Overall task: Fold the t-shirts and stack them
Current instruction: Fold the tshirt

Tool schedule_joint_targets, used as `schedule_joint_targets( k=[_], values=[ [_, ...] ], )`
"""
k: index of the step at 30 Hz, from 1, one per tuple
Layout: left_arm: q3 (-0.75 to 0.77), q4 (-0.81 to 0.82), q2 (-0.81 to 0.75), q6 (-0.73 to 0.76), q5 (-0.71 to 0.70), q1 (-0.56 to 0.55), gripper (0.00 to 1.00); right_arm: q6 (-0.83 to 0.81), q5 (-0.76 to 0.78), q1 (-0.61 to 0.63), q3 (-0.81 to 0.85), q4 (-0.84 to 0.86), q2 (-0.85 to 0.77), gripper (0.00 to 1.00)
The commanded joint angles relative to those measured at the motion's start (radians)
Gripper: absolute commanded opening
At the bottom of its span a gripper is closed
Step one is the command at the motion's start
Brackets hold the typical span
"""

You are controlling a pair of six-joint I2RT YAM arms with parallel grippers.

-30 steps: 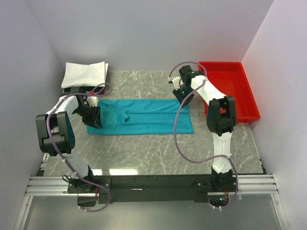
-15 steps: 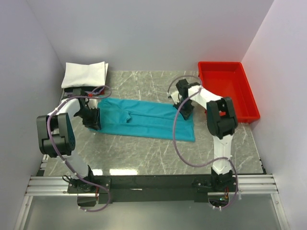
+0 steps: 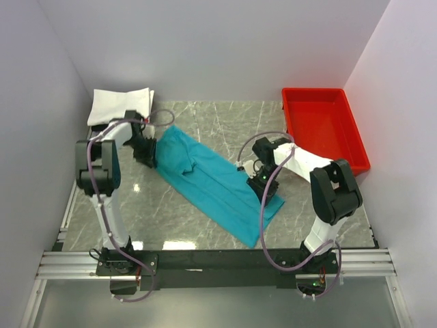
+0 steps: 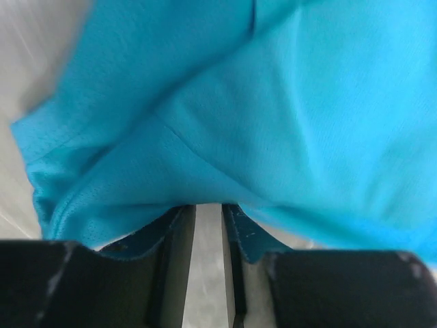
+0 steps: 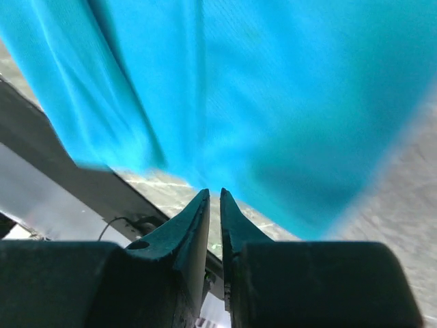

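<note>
The teal-blue t-shirt (image 3: pixel 212 181), folded into a long strip, lies diagonally on the marble table from far left to near right. My left gripper (image 3: pixel 145 154) is partly open at its far-left end. In the left wrist view the cloth (image 4: pixel 273 102) drapes over the fingertips of the left gripper (image 4: pixel 208 205). My right gripper (image 3: pixel 263 186) is shut on the shirt's right edge near its near end. In the right wrist view its jaws (image 5: pixel 213 193) are nearly together at the cloth's (image 5: pixel 259 89) edge. A folded white t-shirt (image 3: pixel 120 105) lies on darker folded shirts (image 3: pixel 102 127) at the far left corner.
A red plastic tray (image 3: pixel 355 143) stands at the far right. Grey walls close in the left, back and right. The metal rail (image 3: pixel 218 263) with the arm bases runs along the near edge.
My right gripper moved toward the near edge, dragging the shirt's right end with it. My left gripper moved back and slightly right with the left end. The shirt swung from level to diagonal.
</note>
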Motion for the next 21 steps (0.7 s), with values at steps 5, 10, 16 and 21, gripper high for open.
schedule_joint_targets(
  k=[5,10,16,21],
  values=[
    [0.562,-0.037,0.365,-0.017,-0.044,-0.009,0.26,-0.023,-0.006,-0.038,0.115,-0.024,-0.053,0.19],
    [0.646,-0.03,0.364,0.02,-0.078,-0.004,0.28,-0.019,0.033,-0.036,0.15,0.022,-0.005,0.19],
    [0.39,0.04,0.095,0.055,0.035,-0.001,0.41,0.012,-0.009,0.016,0.143,0.093,0.053,0.19],
    [0.22,0.05,-0.093,0.031,0.089,0.002,0.46,0.029,-0.009,0.062,0.095,0.146,0.107,0.19]
  ],
)
